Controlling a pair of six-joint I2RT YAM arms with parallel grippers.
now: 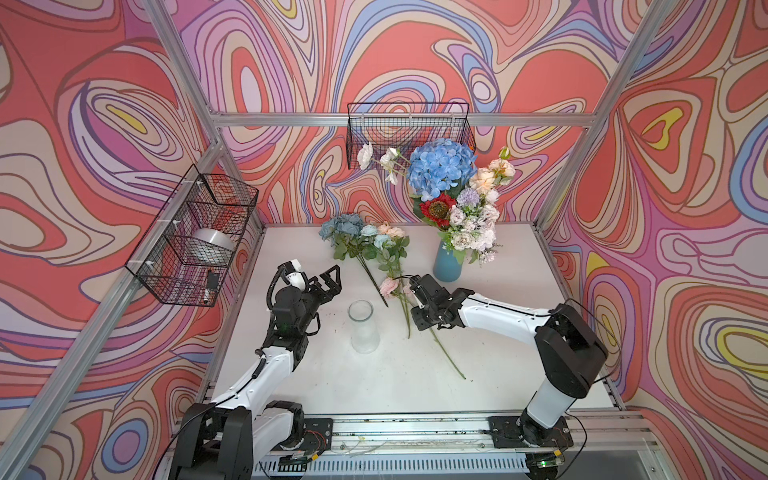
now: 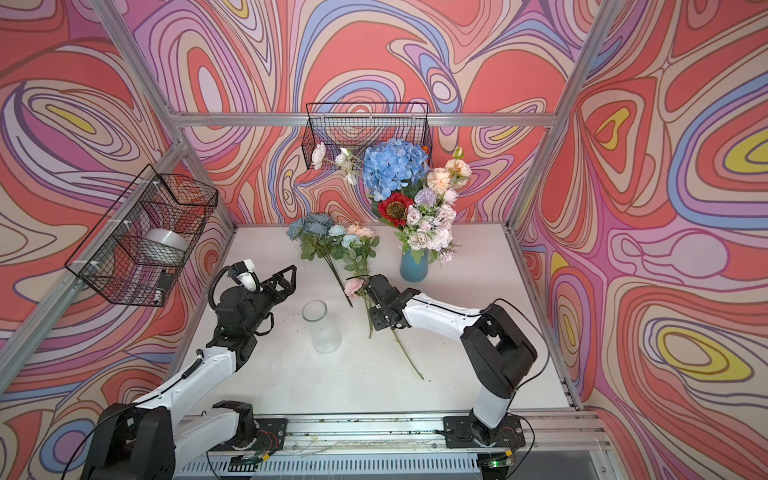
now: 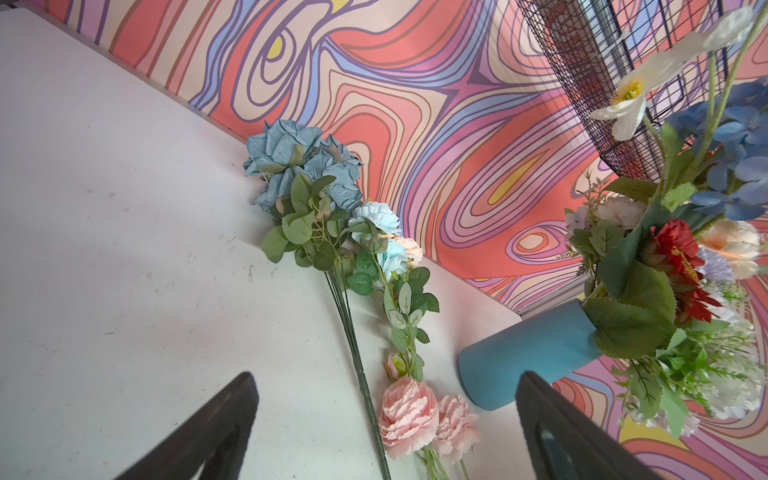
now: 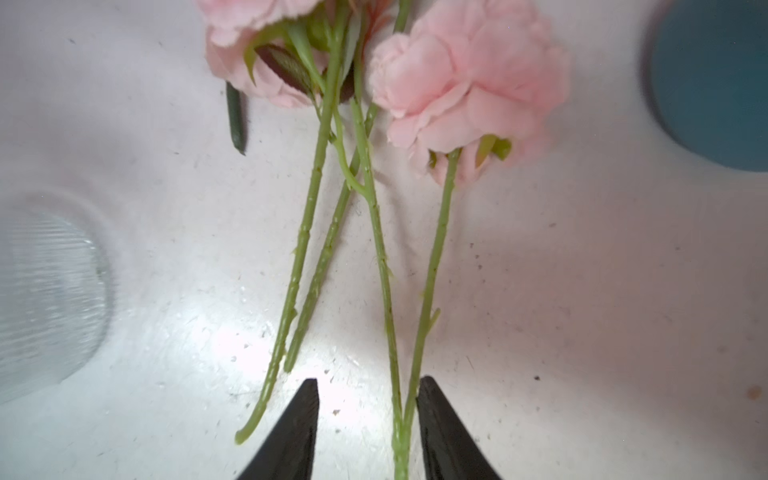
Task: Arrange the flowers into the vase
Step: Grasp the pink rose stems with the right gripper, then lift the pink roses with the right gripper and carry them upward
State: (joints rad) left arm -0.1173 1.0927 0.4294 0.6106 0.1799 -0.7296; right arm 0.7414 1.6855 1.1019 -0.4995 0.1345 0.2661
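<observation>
A clear glass vase (image 1: 365, 328) (image 2: 321, 328) stands upright and holds nothing at mid-table. Pink flowers (image 1: 388, 286) (image 4: 465, 83) lie flat to its right, their green stems (image 4: 428, 270) running toward me. My right gripper (image 1: 417, 293) (image 4: 368, 384) hangs low over those stems, open, with one forked stem between its fingers and against one of them. Dusty-blue roses (image 1: 343, 226) (image 3: 303, 166) and a pale blue and peach spray (image 1: 384, 237) lie further back. My left gripper (image 1: 334, 280) (image 3: 386, 376) is wide open, holds nothing, and is left of the lying flowers.
A blue vase (image 1: 448, 266) (image 3: 528, 353) at the back right holds a full bouquet with a blue hydrangea (image 1: 441, 168) and a red sunflower (image 1: 437, 210). Wire baskets hang on the left wall (image 1: 195, 237) and the back wall (image 1: 409, 133). A metal rail (image 1: 415, 428) runs along the front.
</observation>
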